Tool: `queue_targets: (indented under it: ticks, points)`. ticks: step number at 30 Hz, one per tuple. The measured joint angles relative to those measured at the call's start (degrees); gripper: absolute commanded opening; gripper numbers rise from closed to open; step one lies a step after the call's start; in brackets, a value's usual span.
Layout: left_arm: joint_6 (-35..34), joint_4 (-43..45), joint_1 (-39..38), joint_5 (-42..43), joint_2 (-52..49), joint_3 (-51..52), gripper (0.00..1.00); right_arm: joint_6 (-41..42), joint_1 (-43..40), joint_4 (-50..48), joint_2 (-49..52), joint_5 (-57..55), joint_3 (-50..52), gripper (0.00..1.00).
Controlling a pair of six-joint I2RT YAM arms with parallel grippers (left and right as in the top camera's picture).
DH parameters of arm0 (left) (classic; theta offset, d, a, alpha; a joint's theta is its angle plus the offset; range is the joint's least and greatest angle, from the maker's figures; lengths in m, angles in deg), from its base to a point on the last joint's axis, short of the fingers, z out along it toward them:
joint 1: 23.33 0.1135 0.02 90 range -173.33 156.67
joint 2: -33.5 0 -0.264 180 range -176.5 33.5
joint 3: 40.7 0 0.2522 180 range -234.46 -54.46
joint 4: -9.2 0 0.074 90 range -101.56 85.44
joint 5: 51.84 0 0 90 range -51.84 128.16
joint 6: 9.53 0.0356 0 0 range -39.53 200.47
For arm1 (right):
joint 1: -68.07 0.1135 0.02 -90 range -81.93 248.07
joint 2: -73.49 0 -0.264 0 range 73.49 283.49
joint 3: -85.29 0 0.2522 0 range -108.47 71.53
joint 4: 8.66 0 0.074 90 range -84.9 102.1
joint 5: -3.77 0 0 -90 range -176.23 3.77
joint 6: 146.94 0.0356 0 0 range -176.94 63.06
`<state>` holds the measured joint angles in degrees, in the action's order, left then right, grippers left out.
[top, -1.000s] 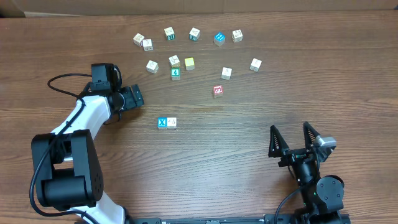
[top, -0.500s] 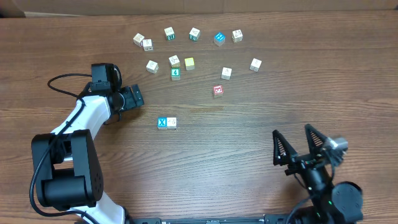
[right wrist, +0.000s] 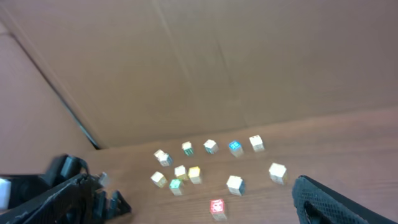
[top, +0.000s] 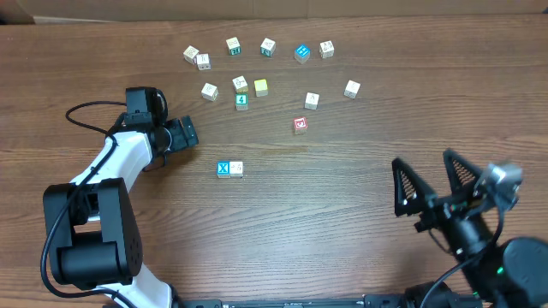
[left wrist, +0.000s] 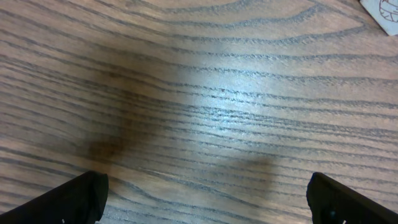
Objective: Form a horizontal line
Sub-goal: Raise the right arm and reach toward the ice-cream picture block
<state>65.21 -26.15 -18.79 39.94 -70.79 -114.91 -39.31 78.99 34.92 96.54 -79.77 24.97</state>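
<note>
A blue cube with a white X (top: 223, 168) sits mid-table, and a pale cream cube (top: 237, 168) touches its right side, so the two form a short row. Farther back stand the teal-green cube marked 4 (top: 241, 101) and several loose cream cubes, such as one (top: 312, 100) behind the red cube. My left gripper (top: 190, 133) is open, left of and behind the pair; its wrist view shows only bare wood between the fingertips (left wrist: 74, 199). My right gripper (top: 420, 159) is open and empty at the right, far from the cubes. Both of its fingers (right wrist: 336, 202) show in the right wrist view.
A red-faced cube (top: 300, 125) and a yellow-green cube (top: 260, 87) lie among the scattered cubes. A back row includes a blue cube (top: 301, 53) and several cream ones. A cardboard wall (right wrist: 205, 68) stands behind the table. A cube corner (left wrist: 388, 12) shows at the upper right of the left wrist view.
My right arm has swung to the right and risen, its gripper still open. The left arm and all cubes have stayed put.
</note>
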Motion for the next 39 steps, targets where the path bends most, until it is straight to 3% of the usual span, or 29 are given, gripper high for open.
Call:
queue_targets:
  ticks: [11,17,23,30,31,32,35,37,39]
  points:
    - [0.0,0.0,0.0,0.2,0.0,0.0,1.0,-2.5,0.0,13.1,30.3,4.7,-37.3,1.0]
    - [0.0,0.0,0.0,0.2,0.0,0.1,1.0,-2.6,0.0,28.7,47.2,9.2,-57.9,1.0]
    - [0.0,0.0,0.0,0.2,0.0,0.1,1.0,-2.7,0.0,37.0,59.5,9.7,-61.5,1.0]
    - [0.0,0.0,0.0,0.2,0.0,0.1,1.0,-2.0,0.0,37.2,69.6,10.5,-61.5,1.0]
    - [0.0,0.0,0.0,0.2,0.0,0.1,1.0,-1.9,0.0,37.1,71.0,11.4,-61.5,0.96]
    - [0.0,0.0,0.0,0.2,0.0,0.1,1.0,-1.8,0.0,37.1,71.7,11.8,-61.5,0.86]
    - [0.0,0.0,0.0,0.2,0.0,0.1,0.99,-1.2,0.0,37.1,74.5,13.1,-61.5,0.41]
    - [0.0,0.0,0.0,0.2,0.0,0.1,1.0,-1.3,0.0,37.1,76.5,13.5,-61.5,0.23]
    - [0.0,0.0,0.0,0.2,0.0,0.1,1.0,-1.0,0.0,37.1,78.6,13.7,-61.5,0.14]
